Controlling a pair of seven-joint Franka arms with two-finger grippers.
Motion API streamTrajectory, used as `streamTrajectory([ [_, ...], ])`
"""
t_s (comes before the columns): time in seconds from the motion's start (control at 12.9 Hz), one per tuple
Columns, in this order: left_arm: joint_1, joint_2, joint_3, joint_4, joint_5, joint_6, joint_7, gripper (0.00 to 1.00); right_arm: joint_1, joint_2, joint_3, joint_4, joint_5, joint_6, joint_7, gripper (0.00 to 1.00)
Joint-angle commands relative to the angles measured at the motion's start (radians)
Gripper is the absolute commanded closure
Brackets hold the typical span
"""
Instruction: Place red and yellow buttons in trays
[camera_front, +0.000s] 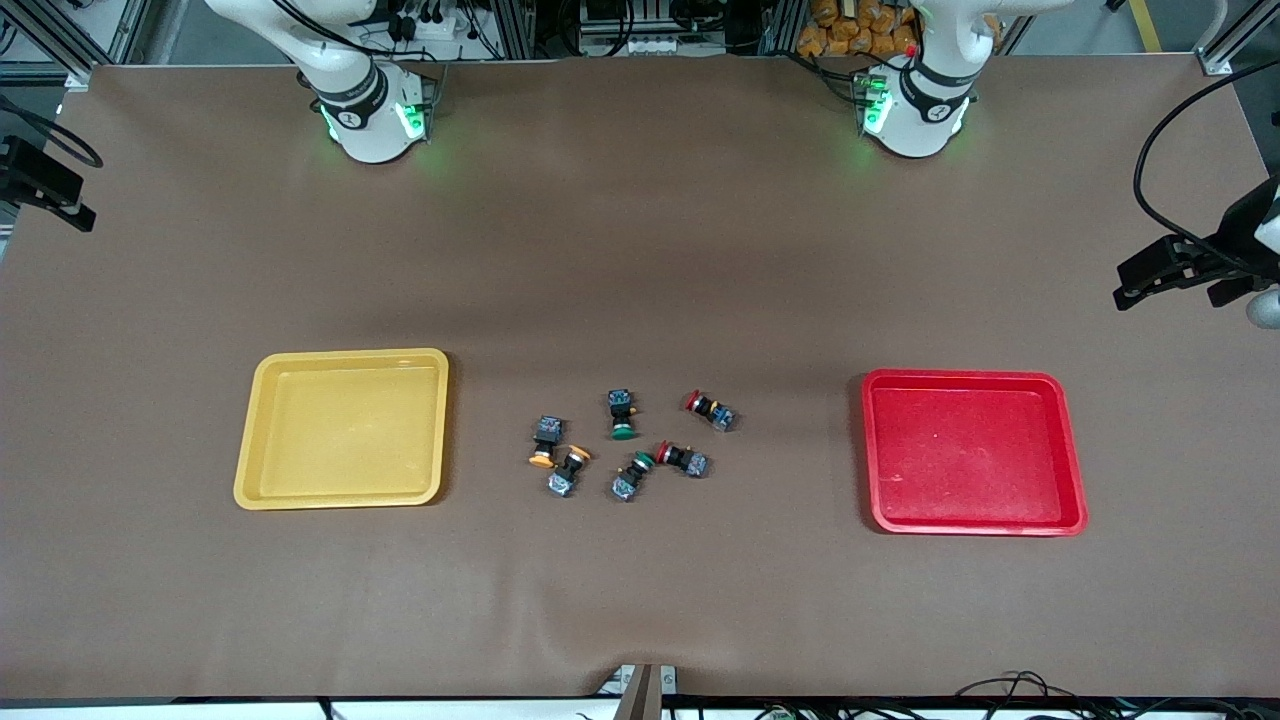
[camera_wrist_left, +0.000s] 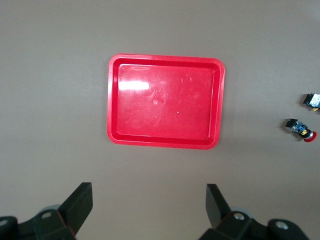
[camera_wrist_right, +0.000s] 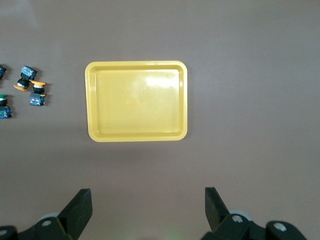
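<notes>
Glossy rounded trays, yellow (camera_front: 262, 420) and red (camera_front: 876, 450); left hand (camera_wrist_left: 149, 207), right hand (camera_wrist_right: 148, 210) open, empty

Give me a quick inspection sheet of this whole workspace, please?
Surface: brown table mat, slightly wrinkled.
Job's things: shallow yellow plastic tray and shallow red plastic tray, both empty; red-capped buttons and yellow-capped buttons lie loose between them.
Clutter: green-capped buttons among them.
Claws: left claw open above the red tray; right claw open above the yellow tray.
Cables: black cable at the left arm's end.
Surroundings: metal framing, equipment.
</notes>
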Motion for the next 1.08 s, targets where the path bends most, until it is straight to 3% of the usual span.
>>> streamTrajectory([
  [0.0, 0.002, 0.002, -0.007, 0.015, 0.017, -0.015, 0.001, 0.00, -0.020, 0.000, 0.020, 0.001, 0.001, 0.013, -0.009, 0.00],
  [1.01, 0.008, 0.007, -0.017, 0.001, 0.017, -0.021, 0.018, 0.00, 0.012, 0.040, 0.025, -0.020, -0.001, 0.030, -0.006, 0.00],
])
